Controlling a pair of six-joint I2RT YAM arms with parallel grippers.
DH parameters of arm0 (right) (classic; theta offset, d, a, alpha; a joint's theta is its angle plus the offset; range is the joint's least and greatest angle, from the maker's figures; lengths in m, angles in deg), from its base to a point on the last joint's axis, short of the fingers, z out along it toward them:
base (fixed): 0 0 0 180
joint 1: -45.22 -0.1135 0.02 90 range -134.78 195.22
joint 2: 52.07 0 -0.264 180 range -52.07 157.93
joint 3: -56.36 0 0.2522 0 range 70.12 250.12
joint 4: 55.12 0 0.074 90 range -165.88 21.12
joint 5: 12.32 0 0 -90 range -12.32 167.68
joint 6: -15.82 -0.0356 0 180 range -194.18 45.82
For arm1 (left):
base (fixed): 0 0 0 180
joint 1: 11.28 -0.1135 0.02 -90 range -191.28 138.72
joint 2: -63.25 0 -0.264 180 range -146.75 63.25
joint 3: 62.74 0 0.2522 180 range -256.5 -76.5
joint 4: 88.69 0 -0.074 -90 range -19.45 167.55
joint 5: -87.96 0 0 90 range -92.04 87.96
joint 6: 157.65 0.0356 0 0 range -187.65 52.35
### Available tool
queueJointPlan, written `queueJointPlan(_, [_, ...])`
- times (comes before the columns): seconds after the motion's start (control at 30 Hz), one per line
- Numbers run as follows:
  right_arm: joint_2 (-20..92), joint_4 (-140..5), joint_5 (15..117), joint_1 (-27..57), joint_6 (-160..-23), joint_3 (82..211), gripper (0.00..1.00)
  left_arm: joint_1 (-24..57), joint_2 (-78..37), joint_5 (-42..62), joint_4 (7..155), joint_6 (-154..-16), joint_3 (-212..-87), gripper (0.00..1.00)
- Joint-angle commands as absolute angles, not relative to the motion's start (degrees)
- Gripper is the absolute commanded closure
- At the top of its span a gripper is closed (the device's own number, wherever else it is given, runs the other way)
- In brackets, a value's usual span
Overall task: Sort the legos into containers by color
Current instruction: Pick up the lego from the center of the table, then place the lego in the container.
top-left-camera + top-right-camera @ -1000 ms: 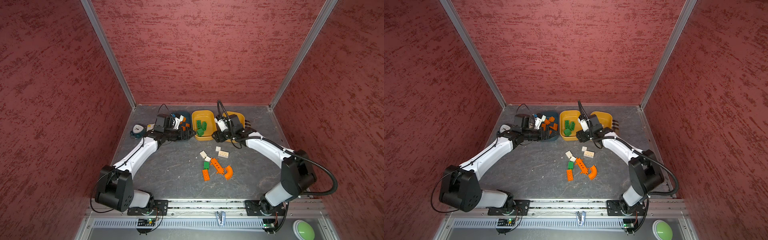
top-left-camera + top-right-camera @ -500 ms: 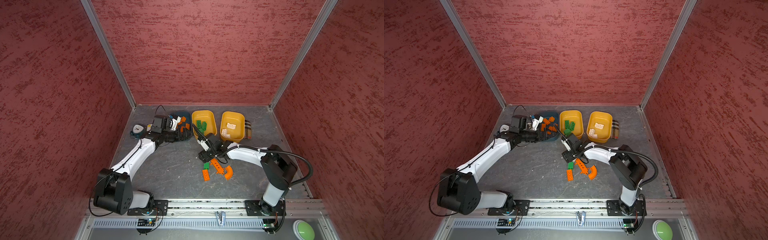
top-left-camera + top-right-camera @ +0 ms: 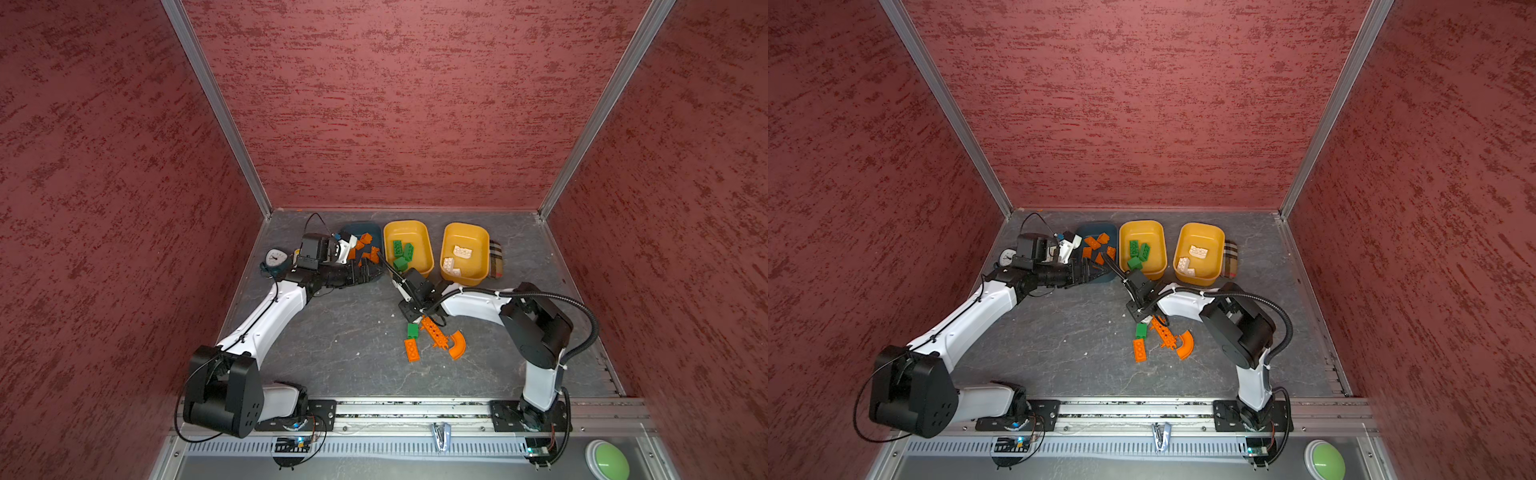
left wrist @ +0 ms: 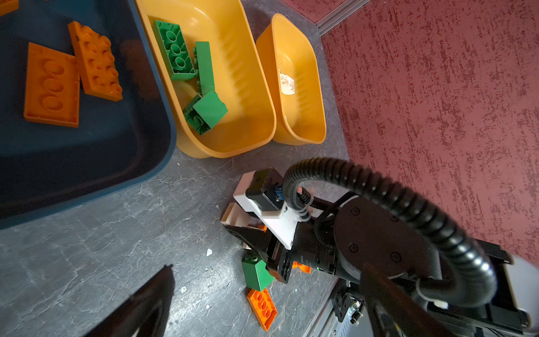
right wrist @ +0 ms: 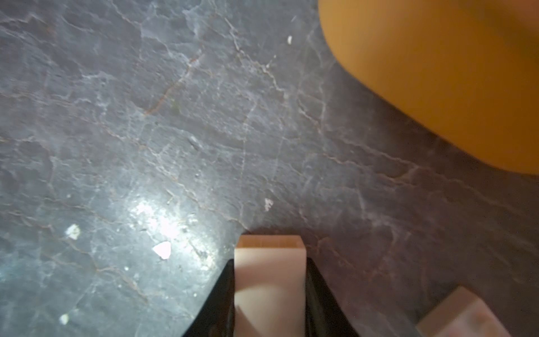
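The right gripper (image 5: 269,271) is closed on a cream brick (image 5: 269,251), its two black fingers (image 5: 224,291) pressing the brick's long sides. It is low over the table (image 3: 332,353), a little right of the middle and just in front of the tubs; whether the brick touches the surface cannot be told. A second cream brick (image 5: 460,315) lies on the table just beside it. Toward the front edge from there lie four loose pieces close together: a green brick (image 3: 412,330), an orange brick (image 3: 411,350), a long orange piece (image 3: 434,332) with holes and an orange curved piece (image 3: 457,345). The curved piece touches the end of the long one. Three tubs stand in a row along the back edge. The teal tub (image 3: 365,227), nearest the back left corner, holds orange bricks (image 3: 1092,243). The middle tub (image 3: 409,225), yellow, holds green bricks (image 3: 403,251). The end tub (image 3: 465,226), also yellow, holds cream bricks (image 3: 461,251). The left gripper (image 3: 370,271) hangs over the front rim of the teal tub with its fingers spread wide, holding nothing. A small clock (image 3: 275,258) stands near the left edge, beside the left arm's wrist. A small checked item (image 3: 495,259) lies against the end tub on the side toward the right edge.
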State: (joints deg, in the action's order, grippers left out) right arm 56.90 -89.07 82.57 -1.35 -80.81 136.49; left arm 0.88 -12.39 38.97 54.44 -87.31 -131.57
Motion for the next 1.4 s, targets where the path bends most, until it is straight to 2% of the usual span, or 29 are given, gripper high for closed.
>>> queueJointPlan(0.0, [52.8,-90.5,86.8,-1.0,-79.5,137.6,0.68,0.4,-11.2,40.5,54.9,-86.6,-130.9,0.01])
queueJointPlan(0.2, [42.2,-91.1,85.3,5.0,-77.6,135.8,0.69,1.5,-11.0,41.3,56.9,-87.9,-130.6,0.01])
queueJointPlan(0.37, [39.9,-92.4,84.1,13.8,-73.0,137.3,0.69,3.8,-12.1,41.7,59.3,-89.4,-131.1,0.01])
queueJointPlan(0.5, [41.4,-91.9,82.1,20.7,-70.1,139.8,0.68,5.7,-13.0,41.7,61.2,-90.5,-131.7,0.01])
queueJointPlan(0.73, [51.6,-90.3,78.3,29.2,-67.6,148.2,0.67,7.7,-14.9,41.0,61.8,-90.8,-132.8,0.01])
queueJointPlan(0.9, [59.2,-89.0,75.9,31.1,-68.2,155.4,0.60,8.0,-15.4,40.8,61.9,-90.9,-133.0,0.01])
queueJointPlan(1.1, [65.9,-89.4,72.6,31.9,-69.5,162.2,0.29,7.9,-15.9,40.7,61.4,-90.6,-133.1,0.01])
queueJointPlan(1.13, [65.8,-89.5,71.6,31.8,-69.6,162.4,0.26,8.0,-15.7,40.7,61.2,-90.5,-133.1,0.01])
queueJointPlan(1.37, [55.5,-88.4,65.7,29.2,-70.2,152.3,0.25,7.7,-15.4,40.7,60.2,-89.7,-132.4,0.01])
